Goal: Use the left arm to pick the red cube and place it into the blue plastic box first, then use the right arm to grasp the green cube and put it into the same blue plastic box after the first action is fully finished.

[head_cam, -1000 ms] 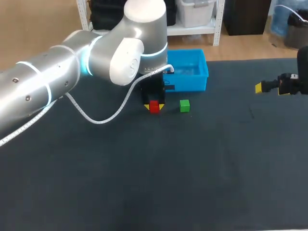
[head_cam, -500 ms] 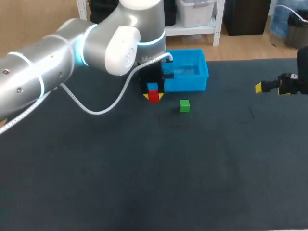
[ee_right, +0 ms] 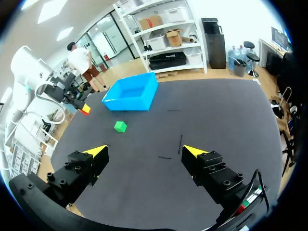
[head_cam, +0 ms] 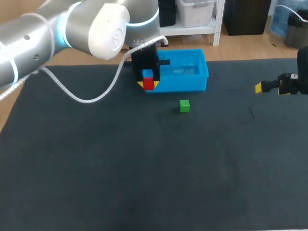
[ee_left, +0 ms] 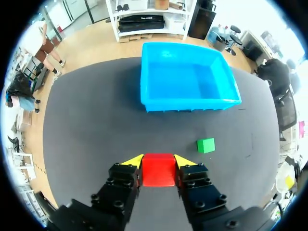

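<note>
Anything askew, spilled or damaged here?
Nothing stands out. The left gripper holds the red cube squarely near the blue box; the green cube sits flat on the table; the right gripper is open.

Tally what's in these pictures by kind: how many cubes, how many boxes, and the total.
Cubes: 2 (red cube, green cube)
Boxes: 1 (blue plastic box)
Total: 3
</note>
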